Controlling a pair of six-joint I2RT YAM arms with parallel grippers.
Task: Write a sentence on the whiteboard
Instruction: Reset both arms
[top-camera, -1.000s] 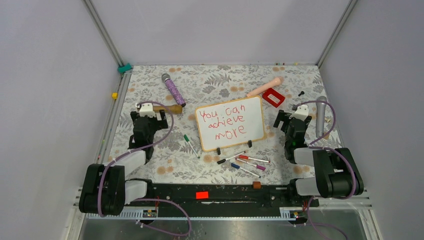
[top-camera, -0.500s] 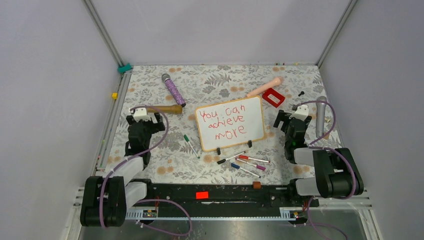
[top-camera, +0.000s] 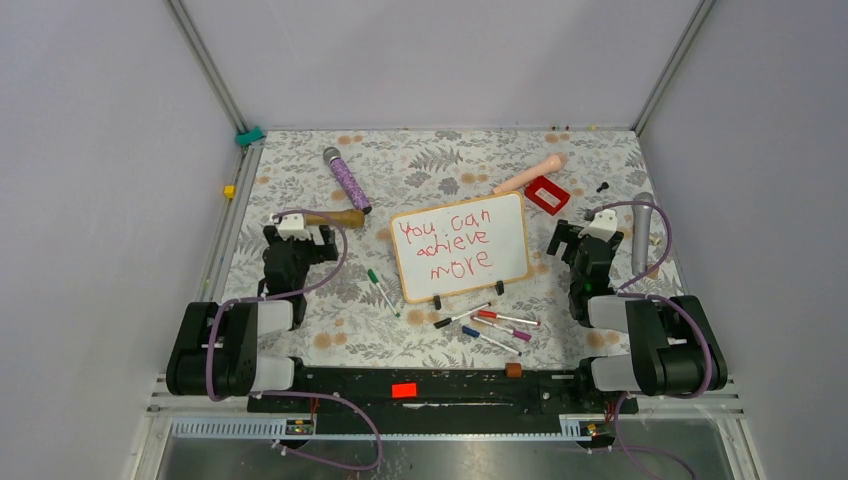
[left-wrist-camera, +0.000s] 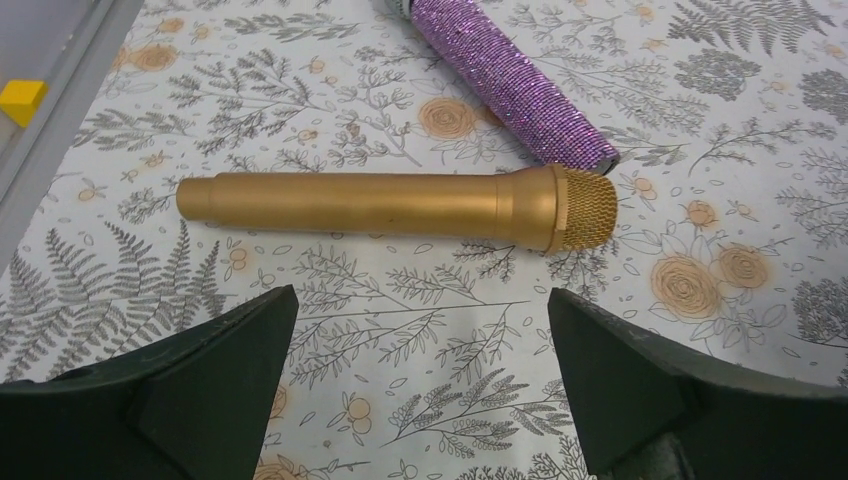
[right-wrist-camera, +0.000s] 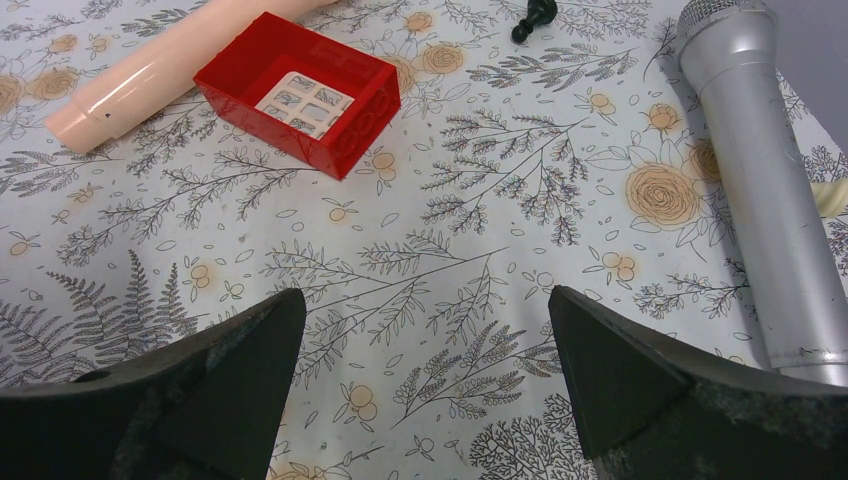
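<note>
Left gripper (left-wrist-camera: 420, 292) and right gripper (right-wrist-camera: 425, 292) agape, empty — whiteboard (top-camera: 510, 252) (wood-framed) with red three-line sentence (top-camera: 445, 243)

1. Cloth (top-camera: 430, 165): white, with grey ferns and tan roses.
2. Board (top-camera: 508, 235): white, light-wood frame; lettering (top-camera: 445, 243) red.
3. Gold mic (left-wrist-camera: 400, 205); glittery purple mic (left-wrist-camera: 510, 80); silver mic (right-wrist-camera: 770, 200); peach mic (right-wrist-camera: 140, 85).
4. Box (right-wrist-camera: 365, 115): red.
5. Block (left-wrist-camera: 22, 95): yellow.
6. Marker (top-camera: 382, 292): white, green cap.
</note>
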